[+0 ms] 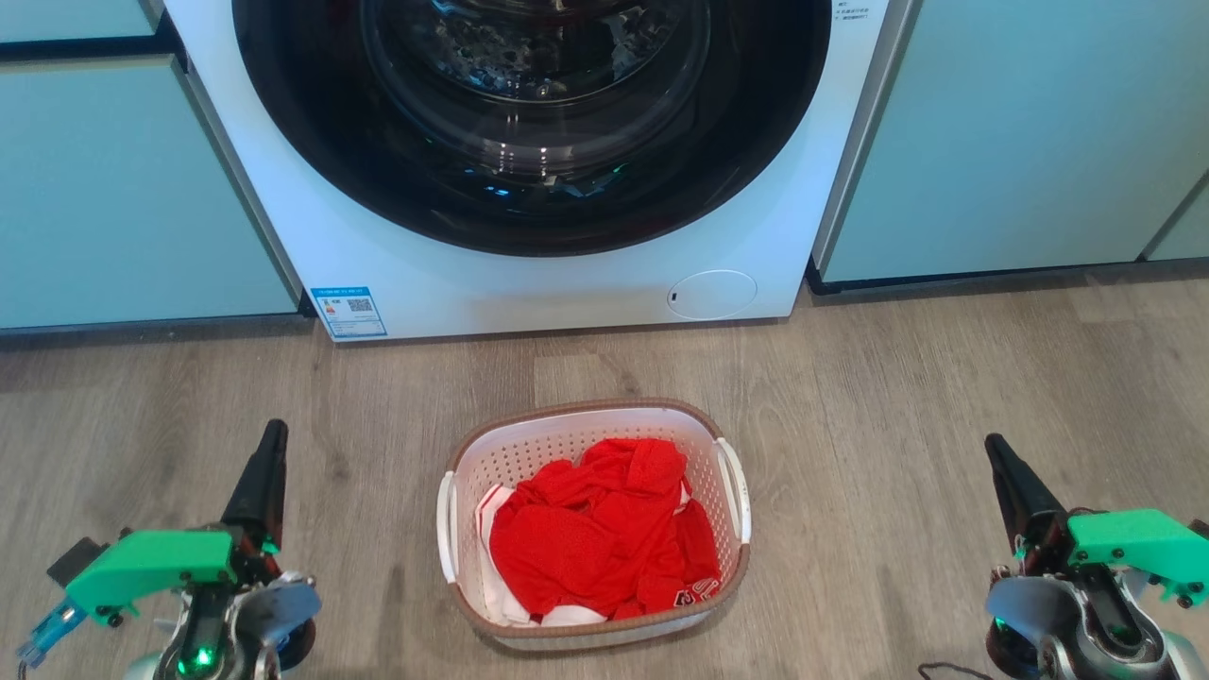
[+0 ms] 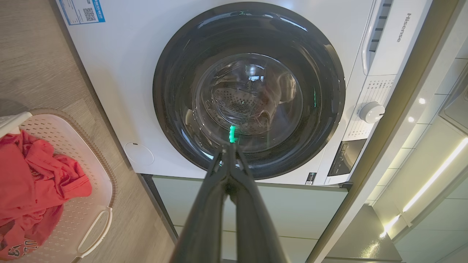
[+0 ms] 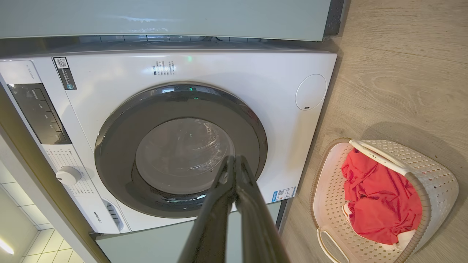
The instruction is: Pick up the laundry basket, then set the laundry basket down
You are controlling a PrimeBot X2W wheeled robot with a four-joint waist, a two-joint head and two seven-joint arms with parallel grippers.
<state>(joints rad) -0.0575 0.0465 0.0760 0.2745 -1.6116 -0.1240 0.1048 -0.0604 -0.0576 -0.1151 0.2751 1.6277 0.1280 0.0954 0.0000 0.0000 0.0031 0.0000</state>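
Basket (image 1: 529, 455) sits on floor (image 1: 897, 397) before washer (image 1: 529, 288), red clothes (image 1: 595, 529) inside. Left gripper (image 1: 273, 442) and right gripper (image 1: 997, 455) both clenched, empty, flanking basket, well apart.

Long dark tapered fingers (image 1: 260, 491) on left gripper (image 1: 273, 436) and right gripper (image 1: 994, 446), each backed by a bright green bracket (image 1: 151, 562) with small dark screws (image 1: 113, 620), a silver-grey wrist housing (image 1: 279, 604), a green light (image 1: 198, 656), plus a blue plug (image 1: 42, 637) far left.

On floor (image 1: 897, 397) before washer (image 1: 567, 288): laundry basket (image 1: 540, 451) w/ clothes (image 1: 595, 538) in it.
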